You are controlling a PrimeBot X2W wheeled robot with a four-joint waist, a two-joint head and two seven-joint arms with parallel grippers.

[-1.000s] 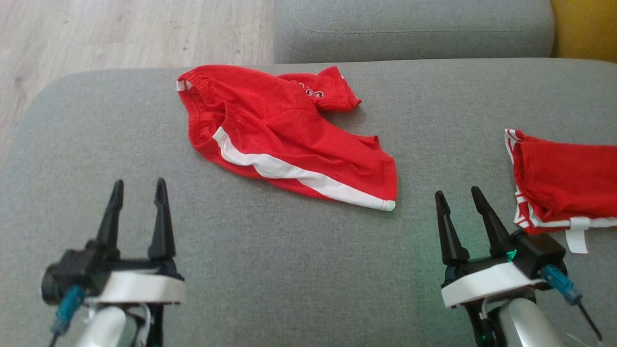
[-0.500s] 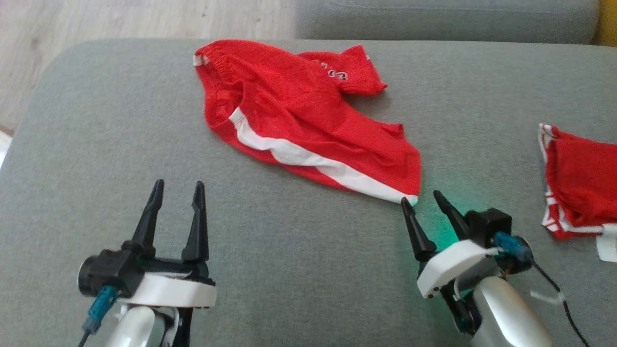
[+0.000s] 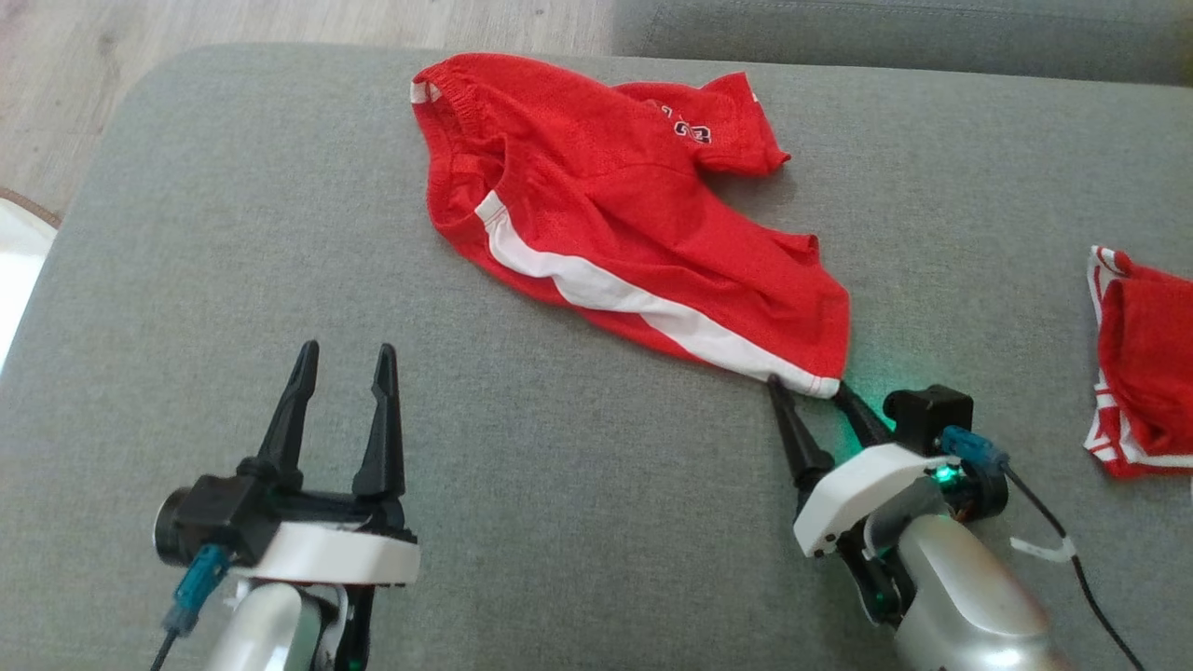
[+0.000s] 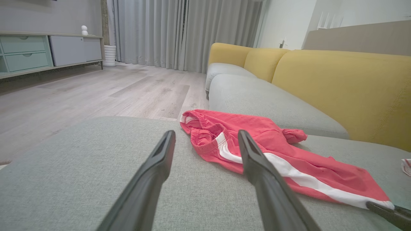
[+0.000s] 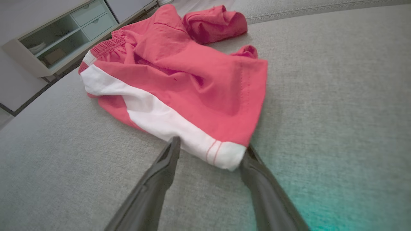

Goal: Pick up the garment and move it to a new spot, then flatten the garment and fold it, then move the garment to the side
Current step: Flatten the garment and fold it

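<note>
The garment (image 3: 615,214) is a pair of red shorts with a white side stripe, lying crumpled on the grey cushion (image 3: 559,485). It also appears in the left wrist view (image 4: 273,154) and the right wrist view (image 5: 179,77). My right gripper (image 3: 809,387) is open, its two fingertips straddling the near white hem corner (image 5: 221,154) of the shorts. My left gripper (image 3: 343,359) is open and holds nothing, standing over bare cushion to the near left of the garment.
A second red garment (image 3: 1142,363) with white trim lies at the cushion's right edge. A wooden floor (image 3: 84,84) lies beyond the cushion's left edge. Another grey seat (image 3: 895,37) and yellow backrests (image 4: 340,86) stand behind.
The camera has shifted. My right gripper has reached forward to the garment's near hem corner, which now sits between its fingers. The left gripper has kept its place.
</note>
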